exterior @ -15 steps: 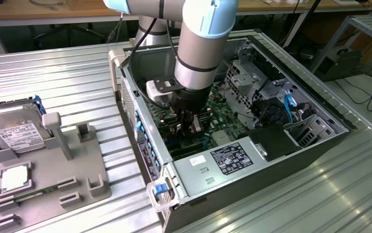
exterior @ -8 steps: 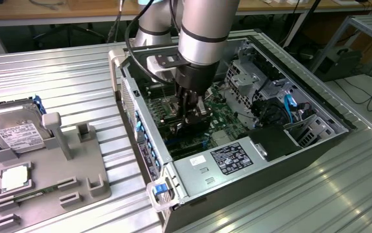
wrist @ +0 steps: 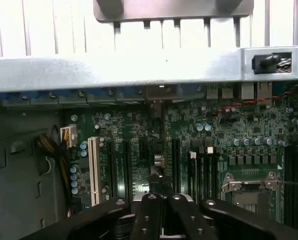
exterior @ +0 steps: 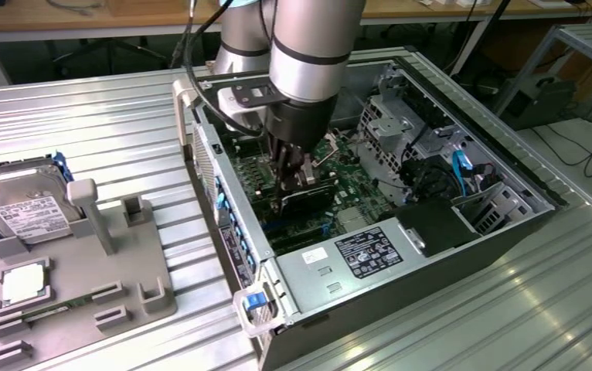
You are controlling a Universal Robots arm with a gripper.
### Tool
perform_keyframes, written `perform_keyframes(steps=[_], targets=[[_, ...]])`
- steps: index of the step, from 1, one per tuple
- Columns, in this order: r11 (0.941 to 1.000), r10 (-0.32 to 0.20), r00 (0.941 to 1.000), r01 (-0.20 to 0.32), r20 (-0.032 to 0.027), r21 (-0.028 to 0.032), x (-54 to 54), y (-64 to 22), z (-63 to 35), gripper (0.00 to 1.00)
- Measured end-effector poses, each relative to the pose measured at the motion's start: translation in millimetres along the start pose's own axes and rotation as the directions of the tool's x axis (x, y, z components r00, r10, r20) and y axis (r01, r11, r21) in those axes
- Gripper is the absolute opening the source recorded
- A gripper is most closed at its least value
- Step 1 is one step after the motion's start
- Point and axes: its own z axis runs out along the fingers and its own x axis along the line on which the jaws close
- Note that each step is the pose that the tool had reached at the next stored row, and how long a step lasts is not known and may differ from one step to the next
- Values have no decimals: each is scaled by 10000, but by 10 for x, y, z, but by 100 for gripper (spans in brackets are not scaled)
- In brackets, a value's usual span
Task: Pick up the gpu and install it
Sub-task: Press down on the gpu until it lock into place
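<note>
My gripper (exterior: pixel 294 185) reaches down inside the open computer case (exterior: pixel 236 232), over the green motherboard (exterior: pixel 353 185). The gpu (exterior: pixel 308 202) is a black card held between the fingers, low over the board near the expansion slots. In the wrist view the gpu (wrist: pixel 157 155) appears edge-on as a narrow dark slab running from my fingertips (wrist: pixel 149 207) to the case's rear wall, where its silvery bracket end (wrist: pixel 160 93) sits. The gripper (wrist: pixel 161 202) is shut on the card. I cannot tell whether the card's lower edge is fully down in a slot.
A white expansion slot (wrist: pixel 93 170) and black slots flank the card. The processor socket (wrist: pixel 251 182) lies beside them. The power supply (exterior: pixel 370 253) and drive cage (exterior: pixel 409 124) crowd the case. Outside, a grey fixture (exterior: pixel 79 286) holds a silver hard drive (exterior: pixel 23 209) and a square chip (exterior: pixel 23 282).
</note>
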Motion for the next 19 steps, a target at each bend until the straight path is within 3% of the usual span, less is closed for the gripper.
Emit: perform_keyframes(steps=[2,6,19], targets=[[9999,-105,9999,105,-2,-31,-15,116,29,11],[9999,-104,9999,104,0,-30,-28,192,65,11],[9999,-105,9999,105,-3,-60,-28,217,131,11]])
